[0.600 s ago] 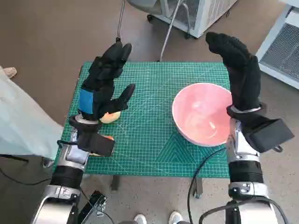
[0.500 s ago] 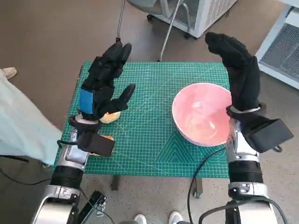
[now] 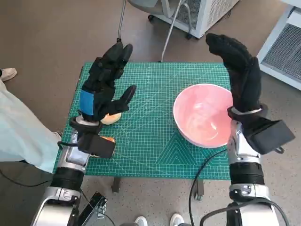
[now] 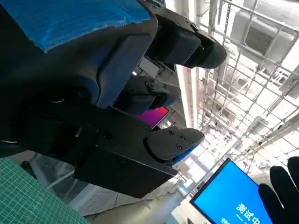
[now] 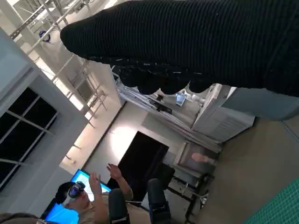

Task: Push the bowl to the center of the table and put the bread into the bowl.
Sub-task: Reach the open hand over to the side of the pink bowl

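Right robot hand (image 3: 241, 70) flat, fingers extended, empty, beside the pink bowl (image 3: 203, 114) at the worktop (image 3: 150, 150) right edge, likely to shove it centerward; left robot hand (image 3: 104, 84) spread, empty, above bread (image 3: 111, 118).

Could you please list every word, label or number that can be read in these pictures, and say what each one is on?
"测试中": white characters on the blue screen in the left wrist view; smaller text below them runs off the picture and cannot be read.
Green mat: printed grid lines, with any numbers too small to read.
Pink bowl, bread, left hand and right hand: no text visible.
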